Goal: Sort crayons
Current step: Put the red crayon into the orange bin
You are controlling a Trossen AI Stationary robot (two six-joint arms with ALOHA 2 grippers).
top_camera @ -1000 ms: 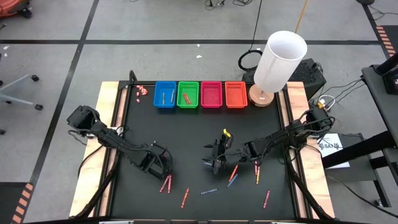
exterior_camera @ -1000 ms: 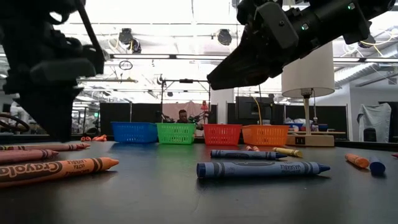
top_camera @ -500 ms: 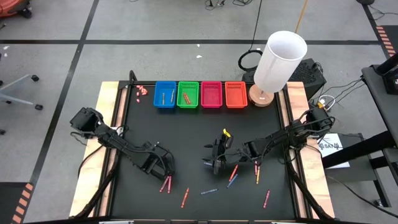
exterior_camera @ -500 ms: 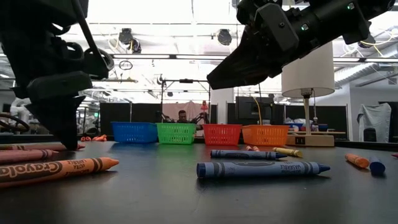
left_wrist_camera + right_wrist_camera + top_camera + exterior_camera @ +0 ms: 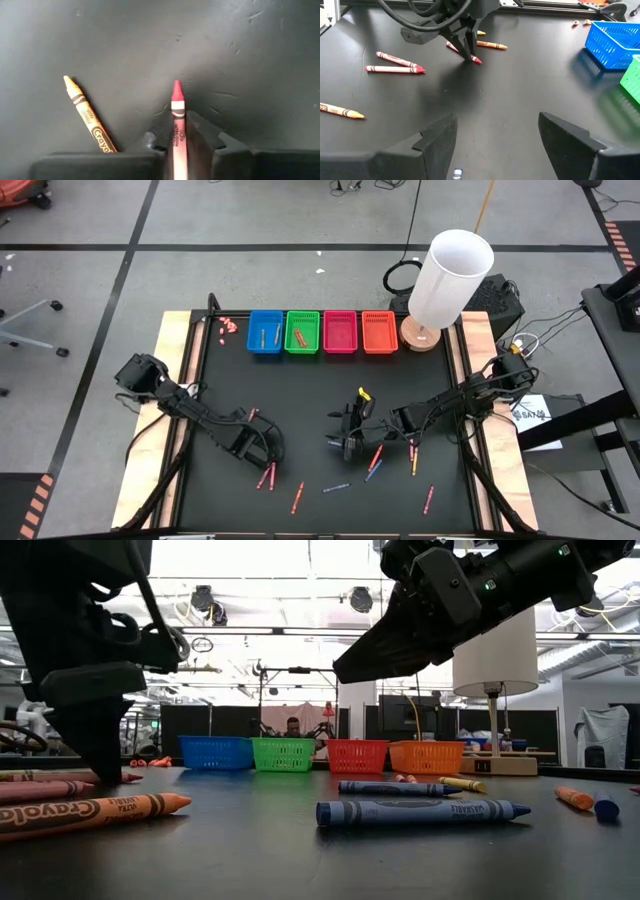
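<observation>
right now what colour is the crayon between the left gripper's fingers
Pink-red crayon, clearest in the left wrist view.

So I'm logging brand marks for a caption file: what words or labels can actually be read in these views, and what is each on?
"Crayola": on the wrapper of the orange crayon lying nearest in the low view.
Partly legible, apparently "Crayola": on the yellow-orange crayon in the left wrist view.
Print on the blue crayon and the red crayon between the left gripper fingers: too blurred to read.

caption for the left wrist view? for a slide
Left gripper closed on a pink-red crayon against the black table, a yellow-orange crayon lying beside it.
</observation>
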